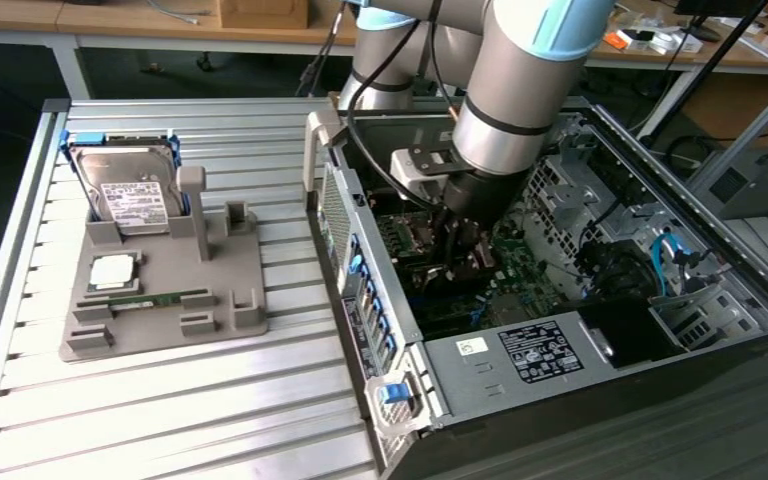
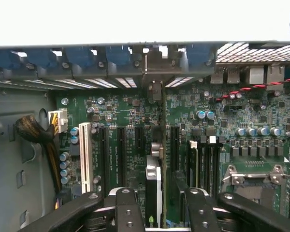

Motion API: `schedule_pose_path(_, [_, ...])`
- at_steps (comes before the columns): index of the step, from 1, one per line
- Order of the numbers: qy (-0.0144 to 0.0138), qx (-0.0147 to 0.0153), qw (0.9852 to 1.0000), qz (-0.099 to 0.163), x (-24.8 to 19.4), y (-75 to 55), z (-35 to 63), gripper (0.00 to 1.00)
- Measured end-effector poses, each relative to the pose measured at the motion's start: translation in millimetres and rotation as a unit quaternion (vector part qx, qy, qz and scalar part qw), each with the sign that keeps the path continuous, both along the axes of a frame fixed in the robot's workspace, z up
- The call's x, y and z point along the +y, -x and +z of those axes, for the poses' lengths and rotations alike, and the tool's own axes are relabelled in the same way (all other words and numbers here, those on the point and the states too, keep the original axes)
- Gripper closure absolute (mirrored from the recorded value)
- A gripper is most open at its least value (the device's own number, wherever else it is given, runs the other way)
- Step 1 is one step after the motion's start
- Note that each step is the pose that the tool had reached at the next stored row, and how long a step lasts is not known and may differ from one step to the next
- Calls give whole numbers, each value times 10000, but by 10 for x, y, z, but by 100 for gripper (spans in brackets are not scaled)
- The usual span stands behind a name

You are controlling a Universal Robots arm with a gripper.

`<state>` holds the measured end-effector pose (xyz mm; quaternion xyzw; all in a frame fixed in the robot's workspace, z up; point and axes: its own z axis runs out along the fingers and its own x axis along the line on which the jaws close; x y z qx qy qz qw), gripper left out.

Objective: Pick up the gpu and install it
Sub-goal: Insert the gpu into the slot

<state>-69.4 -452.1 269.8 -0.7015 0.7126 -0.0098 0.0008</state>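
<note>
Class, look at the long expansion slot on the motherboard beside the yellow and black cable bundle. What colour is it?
White. The expansion slot shows best in the wrist view, standing out against the green motherboard.

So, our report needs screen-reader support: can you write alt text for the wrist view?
Seen edge-on, the gpu stands upright in a motherboard slot, between the gripper fingers. Blue latches line the case's rear wall beyond.

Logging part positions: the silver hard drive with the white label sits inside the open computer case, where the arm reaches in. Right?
No. The exterior view shows the silver hard drive propped in the grey holder, outside the open computer case; the arm does reach in.
</note>
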Motion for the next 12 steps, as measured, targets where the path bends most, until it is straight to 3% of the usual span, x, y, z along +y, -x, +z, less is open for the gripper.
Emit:
schedule_pose_path(2, [0, -1, 10000, 0, 0, 0, 91, 60])
schedule_pose_path(4, [0, -8, 10000, 1, 0, 0, 245, 60])
schedule_pose_path(7, [2, -10, 10000, 1, 12, 0, 359, 61])
schedule_pose_path(12, [4, -11, 10000, 28, 14, -1, 395, 86])
